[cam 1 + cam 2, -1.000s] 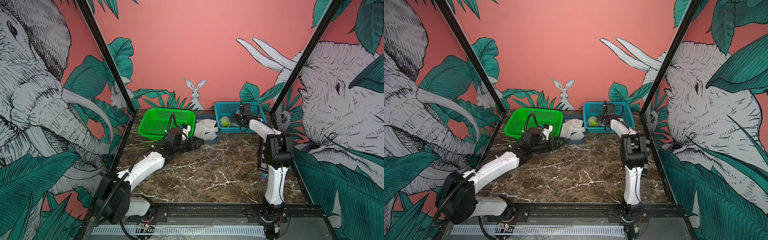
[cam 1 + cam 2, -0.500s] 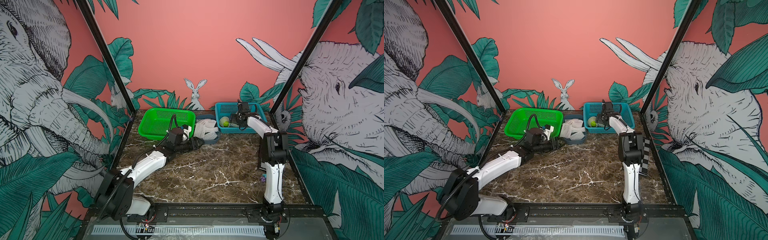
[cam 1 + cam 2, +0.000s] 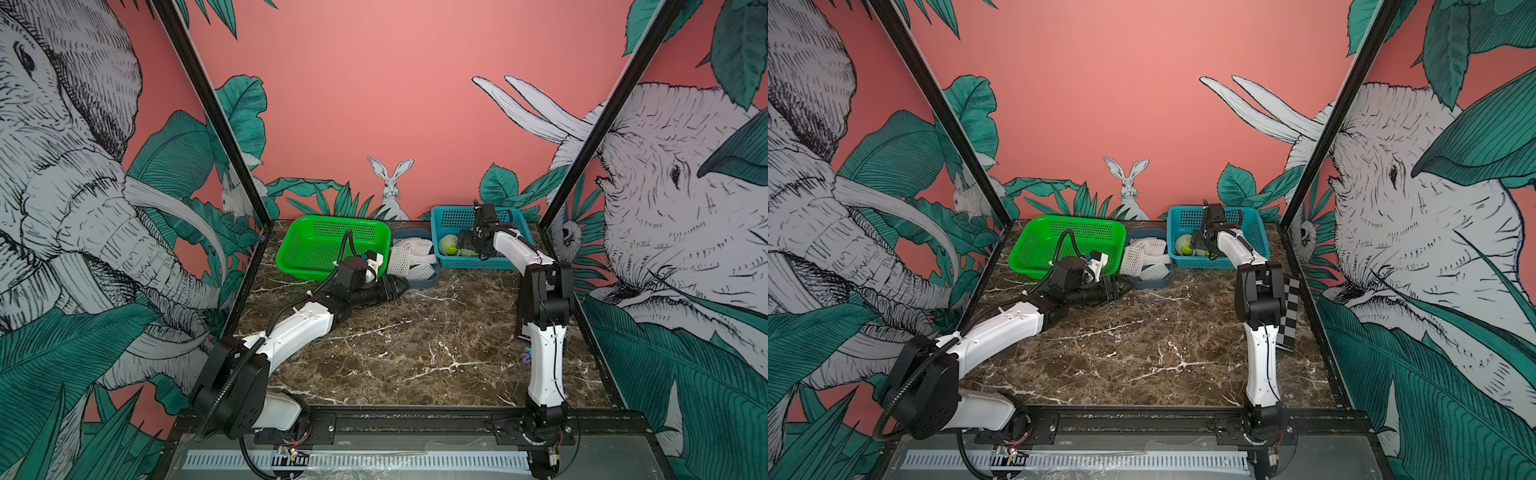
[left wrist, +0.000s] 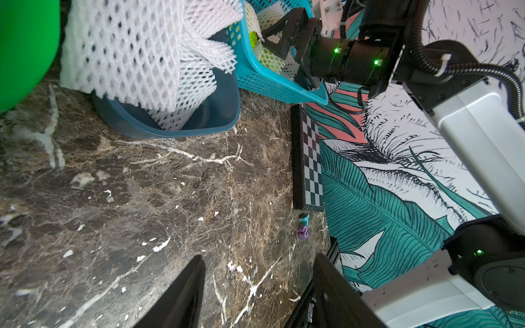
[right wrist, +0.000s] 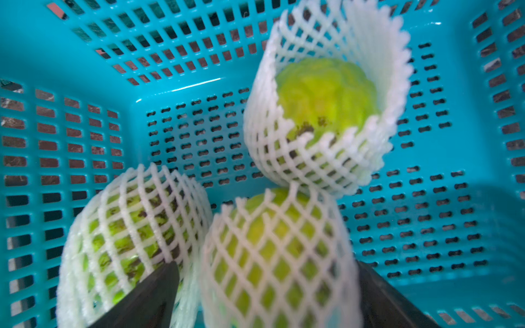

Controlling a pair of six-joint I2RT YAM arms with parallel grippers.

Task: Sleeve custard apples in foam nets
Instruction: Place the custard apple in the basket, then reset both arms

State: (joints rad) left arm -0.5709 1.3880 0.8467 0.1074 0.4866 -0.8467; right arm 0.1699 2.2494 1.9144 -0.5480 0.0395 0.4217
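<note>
The right gripper (image 5: 265, 265) reaches down into a teal basket (image 5: 184, 85), its two dark fingers (image 5: 153, 295) spread wide on either side of a custard apple (image 5: 278, 250) that already wears a white foam net (image 5: 270, 210). A thin gap shows beside one finger, so the claw looks open and holds nothing. The other finger sits wedged between this fruit and a second netted custard apple (image 5: 127, 221) just beside it. A third custard apple (image 5: 326, 93) touches the nearest one from behind, deep in its sleeve with the frilled rim flaring past it. All three fruits appear sleeved and lying in the teal basket at the back of the brown marble table (image 3: 415, 345), so the task looks nearly finished. The step in hand seems to be letting go and backing out. To do it well, the claw should stay wide and lift straight out along its own line, because the soft mesh could snag on a fingertip and drag a sleeve off or roll a fruit. Farther out, spare foam nets (image 4: 127, 56) spill from a grey-blue tub (image 4: 199, 125) between the teal basket and a green basket (image 3: 328, 245). The left gripper (image 4: 260, 264) lies low over the marble near that tub, jaws part open and holding nothing.
</note>
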